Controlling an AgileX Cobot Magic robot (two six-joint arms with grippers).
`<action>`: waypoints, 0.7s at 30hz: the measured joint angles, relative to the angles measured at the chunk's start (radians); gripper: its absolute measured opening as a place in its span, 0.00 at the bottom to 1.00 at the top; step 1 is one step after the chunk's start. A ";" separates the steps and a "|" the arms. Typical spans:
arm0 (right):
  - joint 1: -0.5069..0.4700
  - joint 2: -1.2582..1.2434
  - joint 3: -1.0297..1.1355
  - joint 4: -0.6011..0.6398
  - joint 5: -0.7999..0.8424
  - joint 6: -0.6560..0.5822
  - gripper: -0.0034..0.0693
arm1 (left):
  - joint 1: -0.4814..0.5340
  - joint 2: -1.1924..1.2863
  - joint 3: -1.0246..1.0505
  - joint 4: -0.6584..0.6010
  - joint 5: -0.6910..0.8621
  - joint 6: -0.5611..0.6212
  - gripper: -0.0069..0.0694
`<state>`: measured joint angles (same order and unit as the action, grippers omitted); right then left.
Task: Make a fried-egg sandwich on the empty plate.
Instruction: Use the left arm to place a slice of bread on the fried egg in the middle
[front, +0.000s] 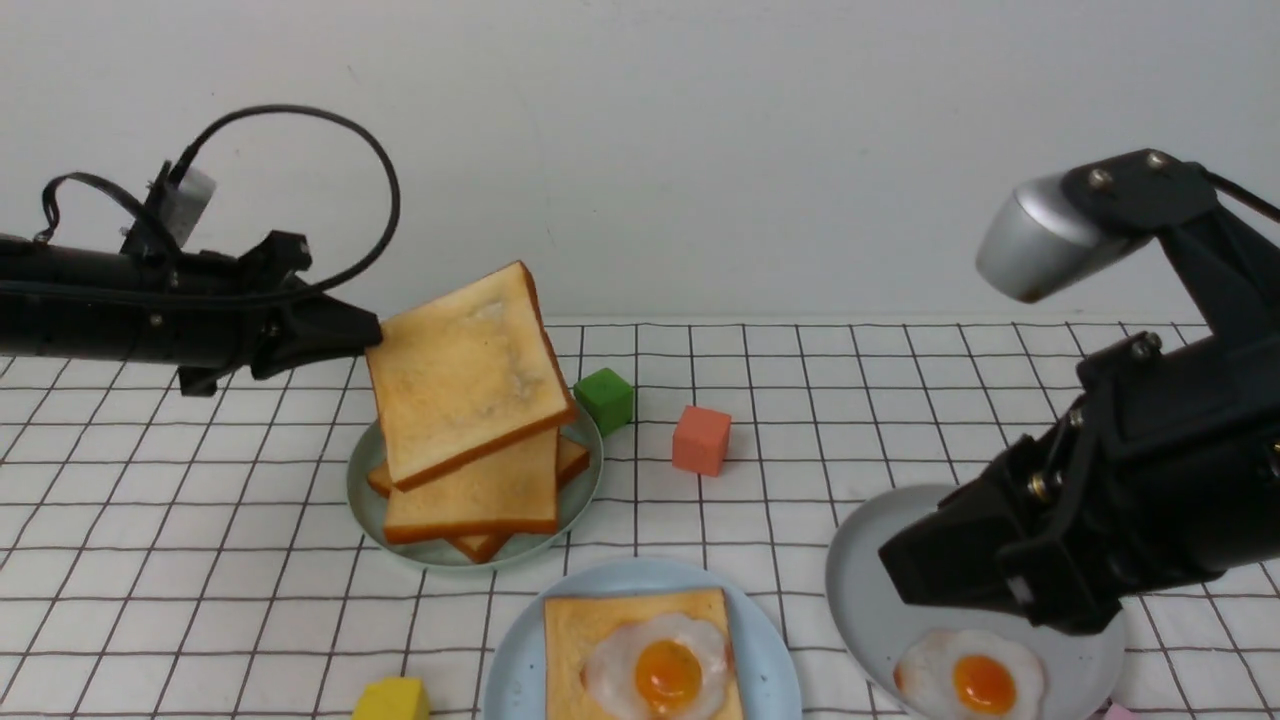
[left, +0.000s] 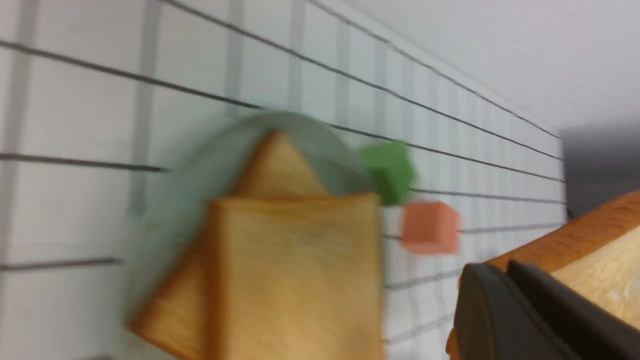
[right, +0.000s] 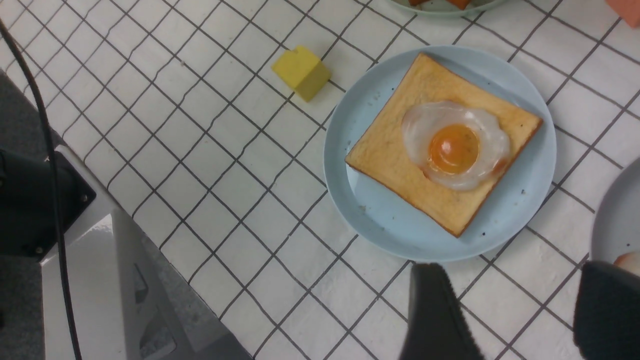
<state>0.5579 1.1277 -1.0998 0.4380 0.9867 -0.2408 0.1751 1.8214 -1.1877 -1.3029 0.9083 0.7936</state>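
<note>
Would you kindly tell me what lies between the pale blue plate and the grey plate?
Nothing: only a narrow strip of bare checked cloth separates the pale blue plate and the grey plate, as the front view shows.

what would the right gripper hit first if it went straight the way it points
Probably the checked tablecloth just short of the pale blue plate: the open right gripper aims at that strip. Depth is unclear, so it could clip the plate's rim instead.
</note>
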 joint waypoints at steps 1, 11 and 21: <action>0.000 0.000 0.000 0.000 0.003 0.000 0.58 | -0.020 -0.029 0.035 -0.012 0.006 0.006 0.10; 0.000 0.000 0.000 0.000 0.015 0.000 0.56 | -0.261 -0.077 0.321 -0.014 -0.117 0.098 0.10; 0.000 0.000 0.000 0.000 0.052 0.000 0.55 | -0.400 -0.064 0.327 -0.036 -0.359 0.104 0.12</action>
<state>0.5579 1.1277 -1.0998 0.4380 1.0390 -0.2408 -0.2254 1.7570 -0.8604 -1.3388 0.5494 0.8978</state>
